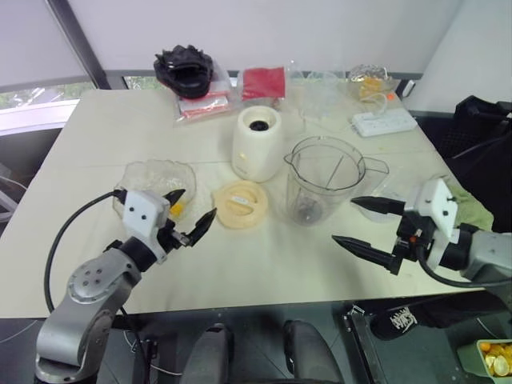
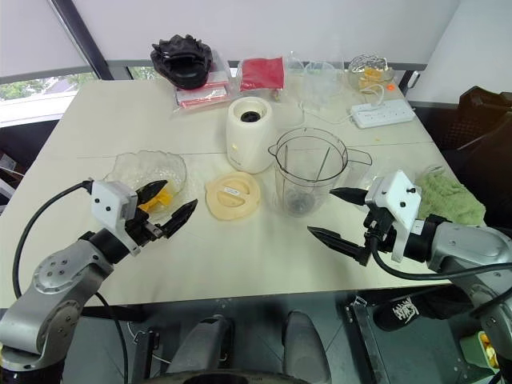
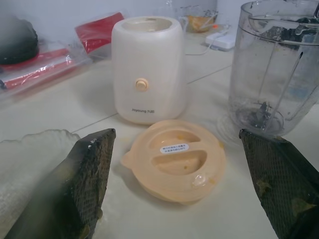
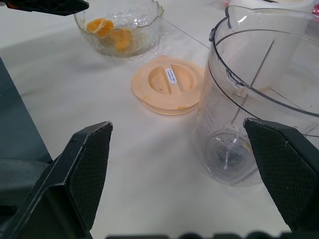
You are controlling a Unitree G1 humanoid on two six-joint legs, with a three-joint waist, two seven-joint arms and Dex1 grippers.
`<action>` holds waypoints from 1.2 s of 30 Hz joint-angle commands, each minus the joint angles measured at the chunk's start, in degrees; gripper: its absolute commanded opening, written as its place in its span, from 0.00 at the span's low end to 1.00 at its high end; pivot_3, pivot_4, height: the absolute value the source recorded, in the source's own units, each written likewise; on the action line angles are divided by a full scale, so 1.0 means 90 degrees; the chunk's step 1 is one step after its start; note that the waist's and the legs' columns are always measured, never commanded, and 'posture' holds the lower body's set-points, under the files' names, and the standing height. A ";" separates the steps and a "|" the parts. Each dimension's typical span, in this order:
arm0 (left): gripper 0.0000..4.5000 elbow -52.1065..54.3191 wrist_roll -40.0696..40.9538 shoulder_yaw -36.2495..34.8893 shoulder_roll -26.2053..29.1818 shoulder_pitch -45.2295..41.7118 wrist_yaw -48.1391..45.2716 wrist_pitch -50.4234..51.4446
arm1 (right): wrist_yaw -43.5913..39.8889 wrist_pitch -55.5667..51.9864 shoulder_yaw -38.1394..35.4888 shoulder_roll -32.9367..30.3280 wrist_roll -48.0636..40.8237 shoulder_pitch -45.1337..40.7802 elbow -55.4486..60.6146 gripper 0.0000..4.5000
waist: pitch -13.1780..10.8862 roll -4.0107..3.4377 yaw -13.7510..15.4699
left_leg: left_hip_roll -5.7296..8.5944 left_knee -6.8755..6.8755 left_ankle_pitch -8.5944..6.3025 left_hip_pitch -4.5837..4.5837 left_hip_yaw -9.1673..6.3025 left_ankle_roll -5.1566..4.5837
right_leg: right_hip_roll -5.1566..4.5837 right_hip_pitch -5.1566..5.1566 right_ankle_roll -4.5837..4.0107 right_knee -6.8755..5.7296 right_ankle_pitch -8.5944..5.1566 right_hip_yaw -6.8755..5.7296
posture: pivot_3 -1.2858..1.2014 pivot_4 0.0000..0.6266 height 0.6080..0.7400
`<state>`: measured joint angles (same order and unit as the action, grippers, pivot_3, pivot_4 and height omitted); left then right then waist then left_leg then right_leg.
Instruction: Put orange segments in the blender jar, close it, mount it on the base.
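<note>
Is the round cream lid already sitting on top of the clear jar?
No, the lid lies flat on the table beside the blender jar, whose top is open.

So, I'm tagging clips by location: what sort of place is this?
Probably an office or lab set up for kitchen tasks: a plain table under blinded windows, carrying a blender jar, its base and a power strip.
</note>
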<state>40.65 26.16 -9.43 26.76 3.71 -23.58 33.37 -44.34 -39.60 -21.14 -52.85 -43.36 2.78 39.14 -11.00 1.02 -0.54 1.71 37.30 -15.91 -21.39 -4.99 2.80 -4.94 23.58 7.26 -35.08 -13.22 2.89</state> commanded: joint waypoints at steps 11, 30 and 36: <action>0.92 0.0594 0.0407 0.0009 0.0084 -0.0643 0.0416 0.0866 | 0.0003 0.0068 -0.0015 0.0007 -0.0033 -0.0143 0.0109 0.98 | 0.0000 0.0001 -0.0005 | 0.0000 0.0000 0.0000 0.0000 -0.0001 0.0000 | 0.0000 0.0000 0.0002 0.0000 0.0000 0.0000 | 0.52 0.24 1.00; 0.92 -0.1744 0.1160 -0.1469 0.1979 -0.1402 -0.1033 0.1417 | 0.0241 0.0338 0.0899 0.0571 0.0355 -0.0601 -0.0048 0.98 | -0.0006 0.0005 -0.0019 | -0.0005 -0.0007 0.0000 0.0001 -0.0001 0.0000 | 0.0009 0.0009 -0.0002 -0.0003 0.0000 -0.0001 | 0.52 0.24 1.00; 0.92 -0.3503 0.0876 -0.0774 0.3002 -0.2156 -0.2401 0.1293 | 0.0426 0.0395 0.1112 0.0832 0.0520 -0.0550 0.0027 0.98 | -0.0012 0.0014 -0.0020 | -0.0007 -0.0008 0.0000 -0.0005 -0.0001 0.0000 | 0.0011 0.0015 -0.0004 -0.0002 0.0001 -0.0002 | 0.52 0.24 1.00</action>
<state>11.39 35.30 -19.04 51.13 -13.84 -40.23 46.53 -40.86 -37.16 -11.03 -45.88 -39.24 -1.90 37.65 -11.11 1.14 -0.72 1.64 37.21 -15.91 -21.46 -4.99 2.79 -4.83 23.74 7.22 -35.09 -13.21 2.87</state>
